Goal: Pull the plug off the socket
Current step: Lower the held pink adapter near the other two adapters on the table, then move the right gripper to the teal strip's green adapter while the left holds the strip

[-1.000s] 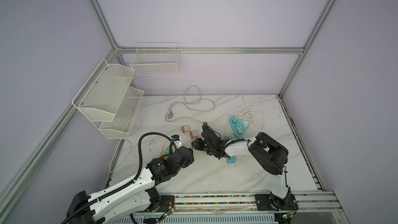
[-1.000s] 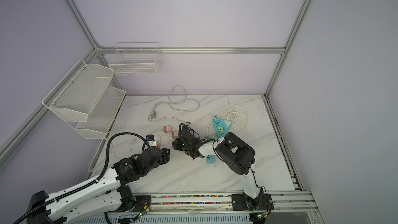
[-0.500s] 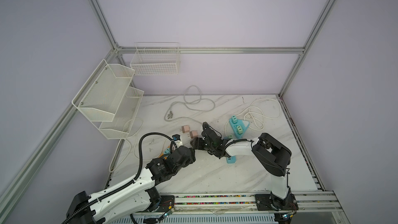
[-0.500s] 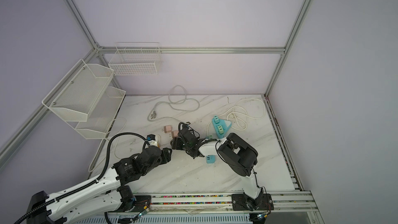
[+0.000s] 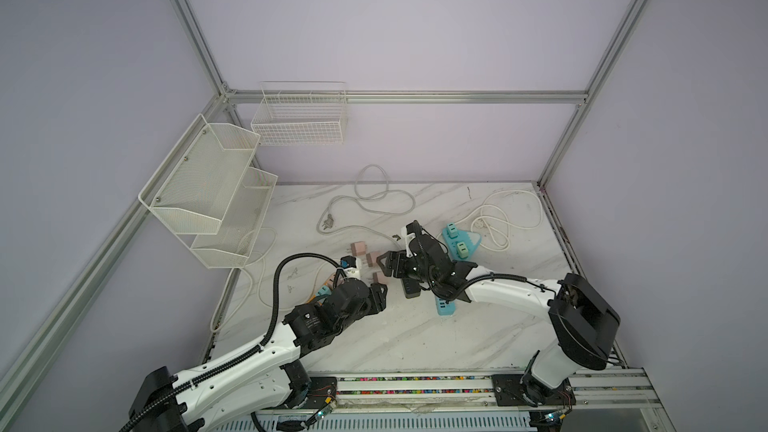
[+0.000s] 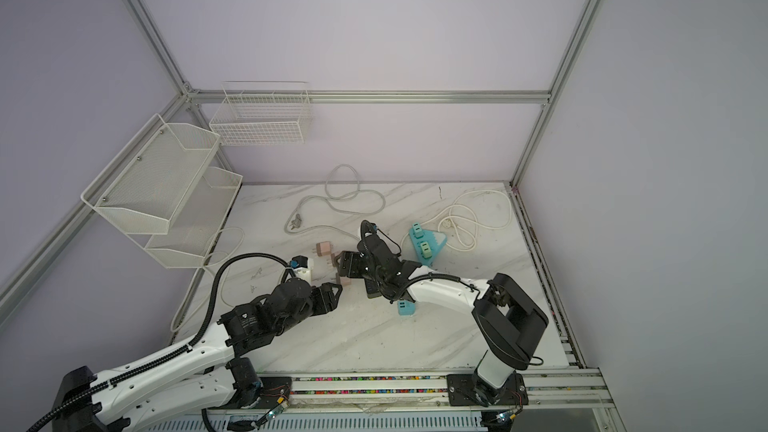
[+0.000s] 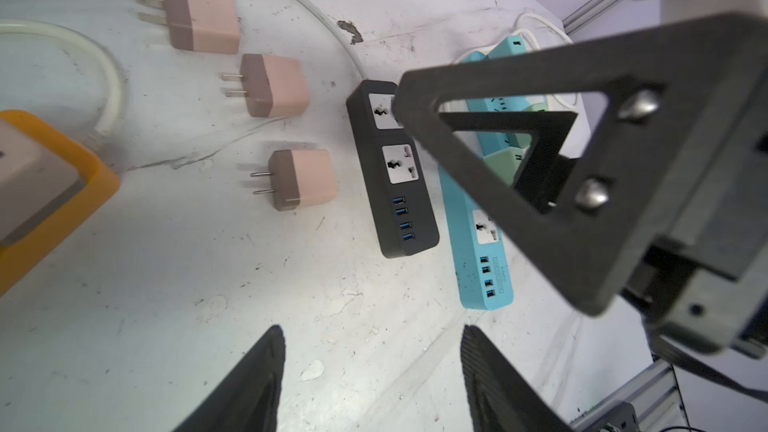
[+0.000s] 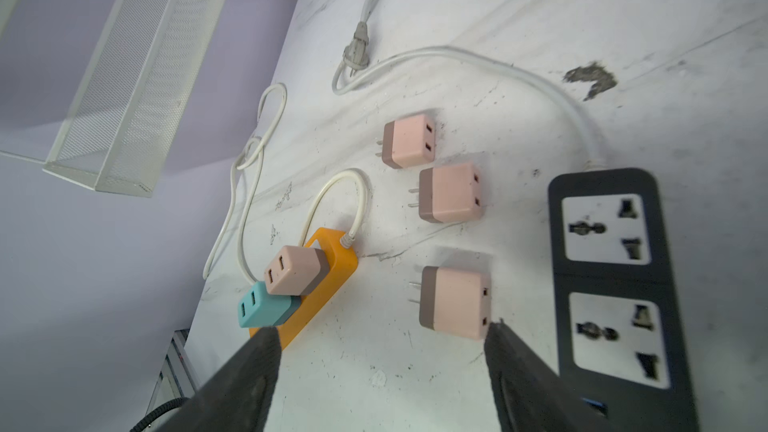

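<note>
Three loose plugs (image 8: 451, 192) on table (image 8: 374, 371) between empty power strip (image 8: 615, 276) and second strip (image 8: 328, 288) holding two seated plugs (image 8: 291, 270).

Pink plug (image 8: 455, 303) flat beside black socket (image 8: 611, 280)

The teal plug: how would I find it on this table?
On the marble table, find the orange power strip. Two plugs stand in it: the teal plug sits farthest from the strip's cord. Its neighbour is pink, and the three loose plugs are pink too.

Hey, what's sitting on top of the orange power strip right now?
Two adapters stand plugged into the orange power strip: a pink adapter and a teal adapter. The sockets under them are covered.
</note>
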Robot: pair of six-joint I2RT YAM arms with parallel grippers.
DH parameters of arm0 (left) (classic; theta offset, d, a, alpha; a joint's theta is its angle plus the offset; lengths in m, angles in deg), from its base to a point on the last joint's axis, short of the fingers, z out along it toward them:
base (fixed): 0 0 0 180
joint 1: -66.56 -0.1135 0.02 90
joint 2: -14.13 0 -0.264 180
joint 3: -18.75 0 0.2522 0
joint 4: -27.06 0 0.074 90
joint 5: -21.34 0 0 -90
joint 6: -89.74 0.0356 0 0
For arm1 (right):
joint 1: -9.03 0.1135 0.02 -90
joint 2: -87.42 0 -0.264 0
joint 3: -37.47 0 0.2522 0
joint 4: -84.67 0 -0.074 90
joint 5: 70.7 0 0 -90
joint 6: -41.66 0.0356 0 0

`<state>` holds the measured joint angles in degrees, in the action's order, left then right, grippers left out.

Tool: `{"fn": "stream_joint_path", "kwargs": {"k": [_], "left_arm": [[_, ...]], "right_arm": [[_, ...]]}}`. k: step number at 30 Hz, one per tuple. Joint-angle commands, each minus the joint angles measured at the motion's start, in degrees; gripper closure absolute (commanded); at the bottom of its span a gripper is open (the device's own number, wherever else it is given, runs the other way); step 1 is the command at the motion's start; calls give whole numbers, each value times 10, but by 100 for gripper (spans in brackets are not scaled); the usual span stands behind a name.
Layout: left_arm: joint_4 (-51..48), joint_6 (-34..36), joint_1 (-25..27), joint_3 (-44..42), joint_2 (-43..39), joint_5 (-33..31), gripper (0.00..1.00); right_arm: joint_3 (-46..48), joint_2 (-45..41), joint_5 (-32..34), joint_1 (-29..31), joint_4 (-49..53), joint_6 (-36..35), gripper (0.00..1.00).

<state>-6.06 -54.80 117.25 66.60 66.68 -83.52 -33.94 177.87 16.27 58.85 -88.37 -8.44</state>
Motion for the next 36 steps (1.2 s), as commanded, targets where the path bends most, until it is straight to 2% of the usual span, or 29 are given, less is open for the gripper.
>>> {"fn": "stream_joint_path", "kwargs": {"k": [1, 8, 15, 30, 36], "left_arm": [[67, 13, -2, 31, 28, 34, 33], [108, 18, -1, 86, 133, 69, 33], [176, 8, 4, 119, 231, 95, 35], [245, -15, 9, 183, 376, 104, 41], [257, -15, 9, 215, 419, 120, 45]], "right_arm": [[4, -40, 27, -25, 85, -22, 19], [1, -103, 60, -90, 201, -65, 20], [-46, -67, 146, -101, 303, -105, 22], [-72, 14, 159, -121, 306, -127, 26], [-64, 26, 154, -134, 308, -129, 32]]}}
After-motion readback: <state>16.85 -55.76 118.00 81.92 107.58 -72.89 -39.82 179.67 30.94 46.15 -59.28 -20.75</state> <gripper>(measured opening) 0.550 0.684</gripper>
